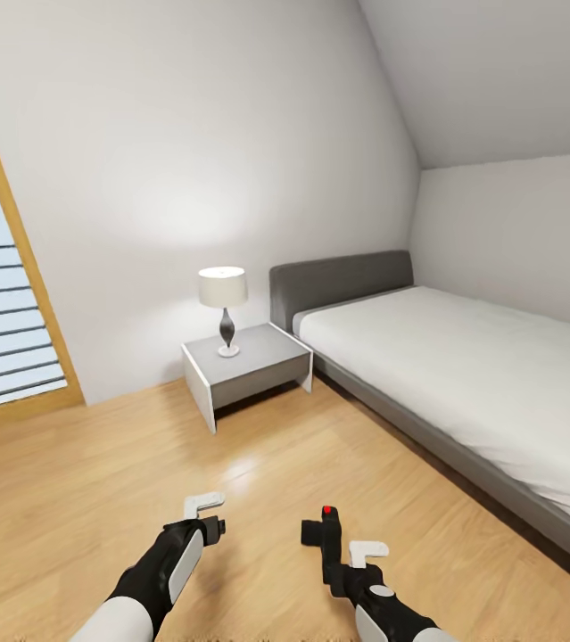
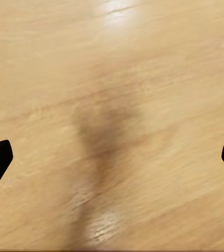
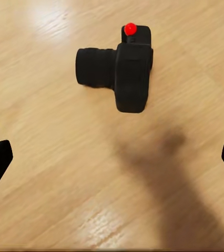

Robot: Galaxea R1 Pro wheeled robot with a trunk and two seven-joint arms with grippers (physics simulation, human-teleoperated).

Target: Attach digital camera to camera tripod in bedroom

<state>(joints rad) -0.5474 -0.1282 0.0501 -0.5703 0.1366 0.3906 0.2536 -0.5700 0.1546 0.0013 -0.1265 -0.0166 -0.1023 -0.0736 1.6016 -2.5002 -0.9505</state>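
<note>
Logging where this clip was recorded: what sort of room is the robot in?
Most likely a bedroom: a grey-framed bed with a white mattress stands along the wall, a low nightstand beside it carries a table lamp, and the floor is light wood planks.

Digital camera (image 3: 125, 71): matte black body and lens, bright red button, ahead of right gripper's (image 3: 112, 157) black fingertips. Floor (image 2: 112, 79): light honey wood planks, glossy highlights, dark shadow between left gripper's (image 2: 112, 157) black tips. Bed (image 1: 463, 374): white mattress, grey frame. Nightstand (image 1: 249, 361): grey top, white sides. Lamp (image 1: 223, 308): white shade, dark stem. Walls pale grey.
</note>
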